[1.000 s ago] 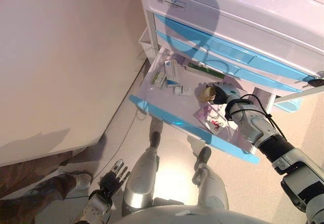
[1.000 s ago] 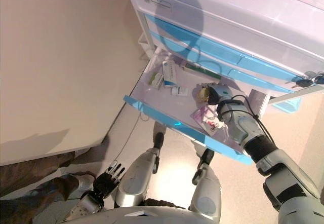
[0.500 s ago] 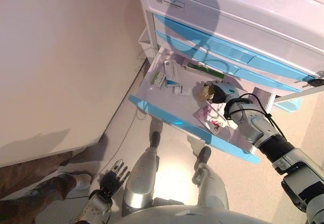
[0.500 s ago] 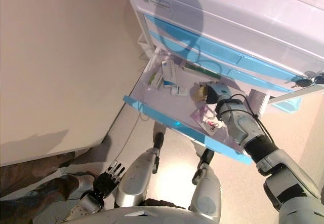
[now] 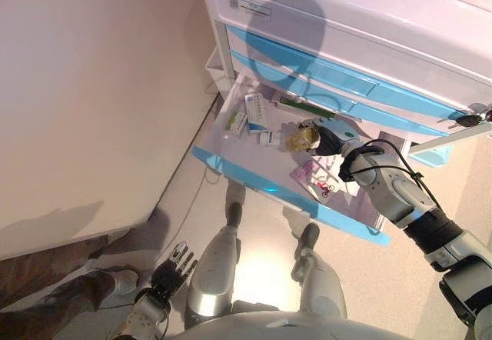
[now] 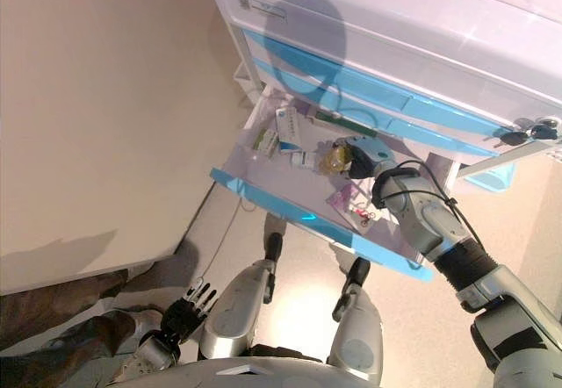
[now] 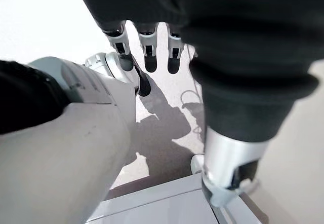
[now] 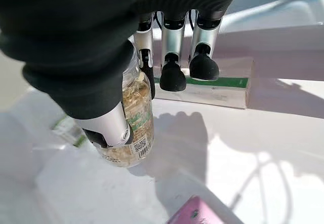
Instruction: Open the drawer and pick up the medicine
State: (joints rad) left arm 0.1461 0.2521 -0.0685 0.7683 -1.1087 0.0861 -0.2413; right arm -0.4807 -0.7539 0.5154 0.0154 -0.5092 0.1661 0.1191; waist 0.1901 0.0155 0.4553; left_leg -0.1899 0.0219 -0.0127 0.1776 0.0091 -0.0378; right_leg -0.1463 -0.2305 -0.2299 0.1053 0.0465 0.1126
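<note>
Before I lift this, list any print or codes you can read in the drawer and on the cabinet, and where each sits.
None reads as words.
Bottle in the right hand: green-banded label with a square code, print too small.
Long box with a green stripe: no legible print.
Cabinet top-front sticker: too small.
Boxes and pink packet in the open drawer: blurred.

Drawer (image 5: pixel 231 121): smooth white plastic, slightly glossy; front edge glossy blue plastic. Medicine bottle (image 8: pixel 132 127): clear glossy glass or plastic, paper label, yellowish contents. Long box (image 8: pixel 212 88): matt white card with a green stripe. Right hand (image 8: pixel 114 127): satin silver metal fingers, matt dark tips, ribbed dark cover. Pink packet (image 5: pixel 314 176): shiny film.
</note>
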